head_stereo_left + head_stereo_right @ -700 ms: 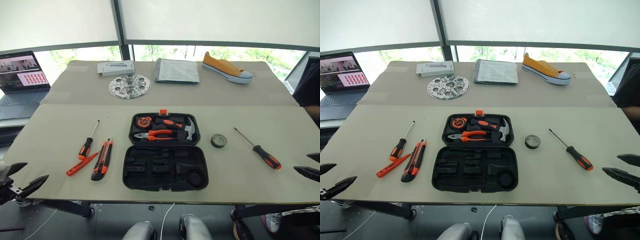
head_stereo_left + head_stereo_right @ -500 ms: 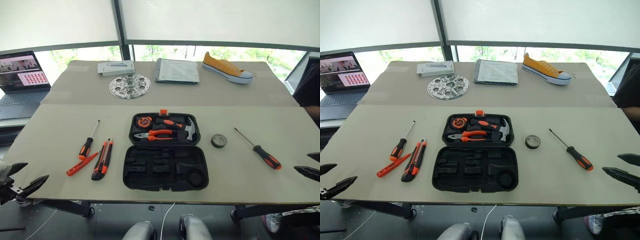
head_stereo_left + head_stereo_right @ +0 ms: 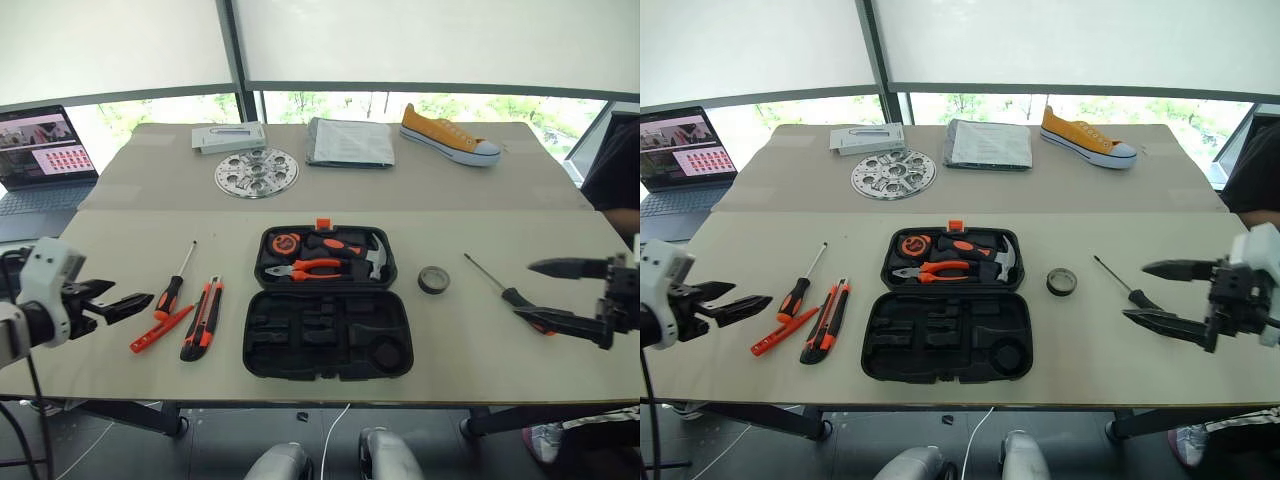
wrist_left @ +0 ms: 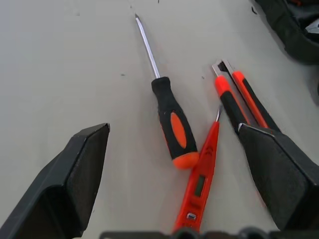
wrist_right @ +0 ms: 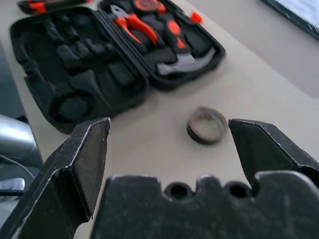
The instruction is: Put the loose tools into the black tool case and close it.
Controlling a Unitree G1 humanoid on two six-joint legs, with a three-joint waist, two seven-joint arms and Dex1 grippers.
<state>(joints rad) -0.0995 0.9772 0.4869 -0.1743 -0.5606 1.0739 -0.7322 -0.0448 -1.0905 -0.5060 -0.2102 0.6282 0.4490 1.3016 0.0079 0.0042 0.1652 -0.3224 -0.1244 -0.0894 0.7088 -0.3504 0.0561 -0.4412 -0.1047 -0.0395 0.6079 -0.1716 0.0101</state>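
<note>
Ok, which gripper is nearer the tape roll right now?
Right. The right gripper hangs open beyond the lone screwdriver, on the tape roll's side of the tool case; the left gripper, also open, is across the case by the other tools.

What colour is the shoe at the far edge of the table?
The shoe is orange-yellow with a white sole, best seen in the left eye view.

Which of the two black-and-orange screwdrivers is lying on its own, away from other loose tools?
The screwdriver right of the case, under the right gripper. The other screwdriver lies left, beside the slim orange tool.
</note>
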